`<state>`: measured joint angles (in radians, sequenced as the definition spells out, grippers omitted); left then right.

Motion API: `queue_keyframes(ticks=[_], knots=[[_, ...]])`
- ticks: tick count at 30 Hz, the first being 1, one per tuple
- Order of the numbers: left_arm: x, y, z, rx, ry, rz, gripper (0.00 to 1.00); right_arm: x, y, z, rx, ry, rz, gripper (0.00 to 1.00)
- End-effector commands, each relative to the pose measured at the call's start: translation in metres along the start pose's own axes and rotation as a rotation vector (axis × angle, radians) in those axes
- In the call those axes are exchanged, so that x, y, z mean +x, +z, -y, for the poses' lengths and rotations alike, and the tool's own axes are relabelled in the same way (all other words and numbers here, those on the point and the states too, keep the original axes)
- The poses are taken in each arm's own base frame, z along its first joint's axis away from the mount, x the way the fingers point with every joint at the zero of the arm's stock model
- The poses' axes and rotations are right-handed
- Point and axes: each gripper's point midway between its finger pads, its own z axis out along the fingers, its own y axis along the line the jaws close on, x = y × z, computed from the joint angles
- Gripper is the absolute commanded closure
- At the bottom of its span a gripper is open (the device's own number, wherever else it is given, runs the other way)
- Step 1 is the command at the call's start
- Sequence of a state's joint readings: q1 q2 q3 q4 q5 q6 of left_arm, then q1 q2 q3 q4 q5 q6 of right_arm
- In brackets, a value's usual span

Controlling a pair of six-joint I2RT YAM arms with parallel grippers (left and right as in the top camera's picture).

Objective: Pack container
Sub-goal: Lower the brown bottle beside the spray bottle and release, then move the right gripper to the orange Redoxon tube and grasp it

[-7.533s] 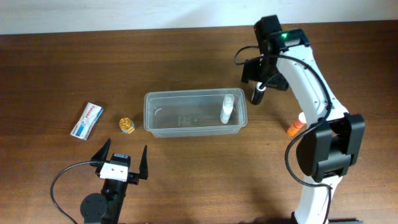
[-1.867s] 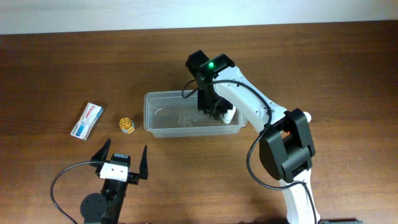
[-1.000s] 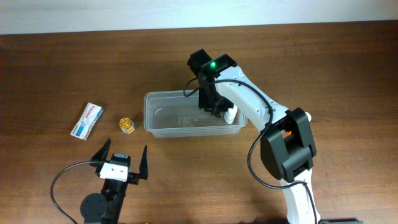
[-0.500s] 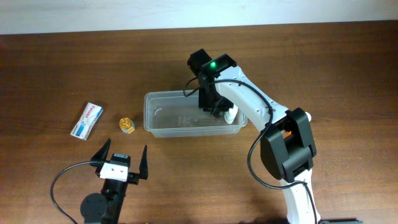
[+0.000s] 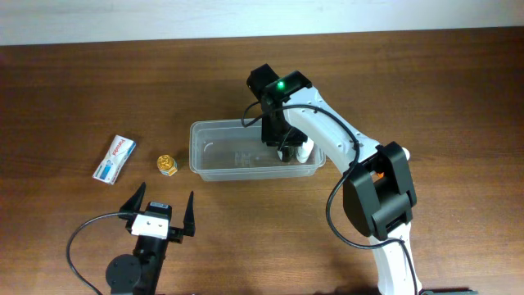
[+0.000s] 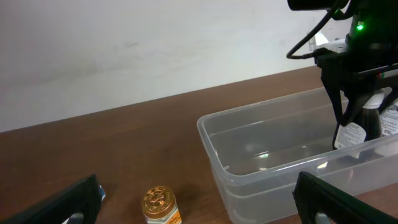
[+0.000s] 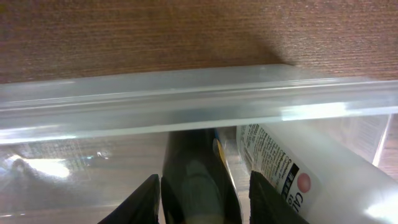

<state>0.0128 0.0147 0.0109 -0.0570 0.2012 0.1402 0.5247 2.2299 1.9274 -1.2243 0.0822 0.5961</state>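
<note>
Release of a dark bottle (image 7: 196,180) seems the step in hand: the right end effector (image 7: 205,193) sits inside the container (image 5: 246,123), mid-counter (image 5: 82,82), jaws slack around the bottle. The left end effector (image 5: 162,203) rests spread, empty. Next would likely come a straight lift clear, then fetching the gold-capped jar (image 5: 167,165).

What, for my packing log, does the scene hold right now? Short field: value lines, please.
container: clear, middle of the wooden table
inside container: white bottle, dark bottle, both at one end
right claw: down in the container, dark bottle between its fingers; grip unclear
left claw: open, empty
outside container: blue-and-white box, gold-capped jar, on the left arm's side
</note>
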Motion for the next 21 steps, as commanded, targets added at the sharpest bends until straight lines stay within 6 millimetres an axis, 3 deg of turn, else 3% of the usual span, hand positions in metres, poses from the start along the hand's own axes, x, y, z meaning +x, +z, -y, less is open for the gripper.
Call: queue_keyframes(ticks=[1,8,14,21], knots=[[0.001,0.000,-0.002,-0.011,0.015,-0.001,0.01,-0.004,-0.004,0.006,-0.003,0.004,0.008,0.61],[0.001,0.000,-0.002,-0.011,0.015,-0.001,0.01,-0.022,-0.039,0.013,-0.024,0.007,0.044,0.61],[0.001,0.000,-0.002,-0.011,0.015,-0.001,0.01,-0.039,-0.098,0.015,-0.069,-0.024,0.127,0.60],[0.001,0.000,-0.002,-0.011,0.015,-0.001,0.01,-0.036,-0.164,0.027,-0.102,-0.040,0.195,0.57]])
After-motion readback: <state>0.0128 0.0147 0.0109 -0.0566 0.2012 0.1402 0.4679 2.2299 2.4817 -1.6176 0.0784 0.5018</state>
